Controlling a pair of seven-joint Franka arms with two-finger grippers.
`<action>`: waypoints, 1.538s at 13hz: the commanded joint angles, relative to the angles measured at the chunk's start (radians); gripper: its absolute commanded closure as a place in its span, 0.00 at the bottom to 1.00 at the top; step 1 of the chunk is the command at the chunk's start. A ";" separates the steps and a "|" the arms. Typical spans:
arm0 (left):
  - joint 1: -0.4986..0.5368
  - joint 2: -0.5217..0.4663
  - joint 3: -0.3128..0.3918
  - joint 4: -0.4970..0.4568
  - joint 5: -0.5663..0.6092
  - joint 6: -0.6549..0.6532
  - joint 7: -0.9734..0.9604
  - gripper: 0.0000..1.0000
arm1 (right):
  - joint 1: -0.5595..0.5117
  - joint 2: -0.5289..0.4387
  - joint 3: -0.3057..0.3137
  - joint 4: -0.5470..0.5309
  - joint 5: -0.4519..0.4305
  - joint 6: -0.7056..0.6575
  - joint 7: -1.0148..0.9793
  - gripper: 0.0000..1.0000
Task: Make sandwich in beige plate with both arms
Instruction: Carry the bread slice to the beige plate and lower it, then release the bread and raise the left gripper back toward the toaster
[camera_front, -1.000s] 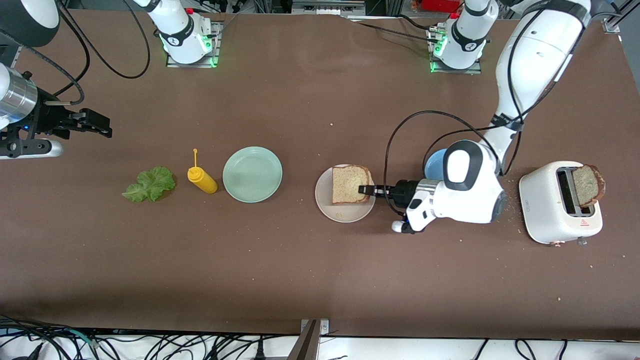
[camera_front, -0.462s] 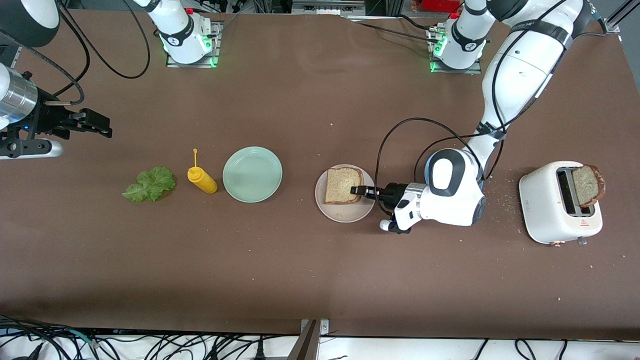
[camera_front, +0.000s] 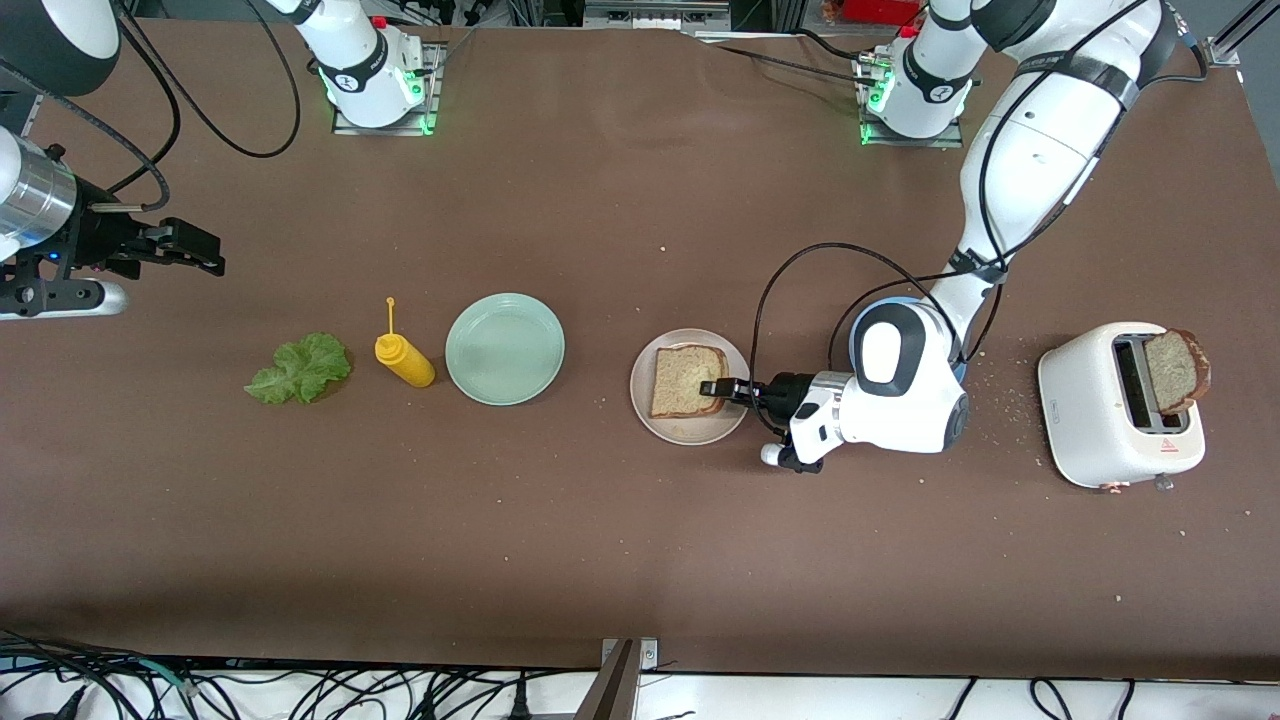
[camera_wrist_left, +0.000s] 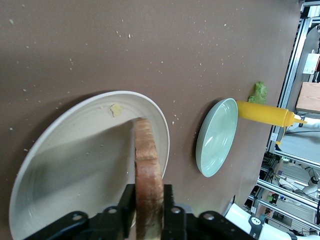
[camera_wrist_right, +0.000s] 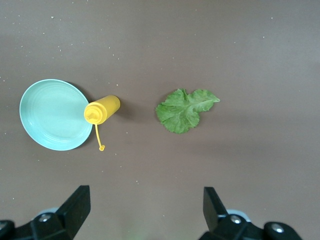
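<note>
A speckled brown bread slice (camera_front: 682, 381) lies flat low over the beige plate (camera_front: 680, 432). My left gripper (camera_front: 712, 388) is shut on the slice's edge nearest the left arm's end of the table. In the left wrist view the slice (camera_wrist_left: 147, 155) shows edge-on between the fingers of the left gripper (camera_wrist_left: 149, 192), above the beige plate (camera_wrist_left: 75, 165). A second slice (camera_front: 1176, 372) stands in the toaster (camera_front: 1100, 420). The lettuce leaf (camera_front: 300, 368) lies on the table toward the right arm's end. My right gripper (camera_front: 212, 258) hangs open over the table there; its wrist view shows the right gripper (camera_wrist_right: 147, 200) empty, with the lettuce (camera_wrist_right: 185, 110) below.
A yellow mustard bottle (camera_front: 403, 360) lies between the lettuce and a mint-green plate (camera_front: 505, 348). Crumbs are scattered around the toaster. The left arm's cable loops above the table beside the beige plate.
The left arm has carried the bread slice a little toward the right arm's end, so it now sits more over the plate's middle. The right arm has not moved.
</note>
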 joint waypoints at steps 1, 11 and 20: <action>-0.007 0.012 0.005 0.028 -0.038 0.001 0.034 0.00 | -0.001 0.006 0.003 0.012 -0.005 0.000 0.004 0.00; -0.001 -0.064 0.010 0.053 0.302 -0.002 0.017 0.00 | -0.001 0.016 0.003 0.012 -0.002 0.003 -0.003 0.00; 0.020 -0.297 0.019 0.048 0.749 -0.188 -0.171 0.00 | -0.006 0.042 0.003 0.012 0.042 0.001 -0.288 0.00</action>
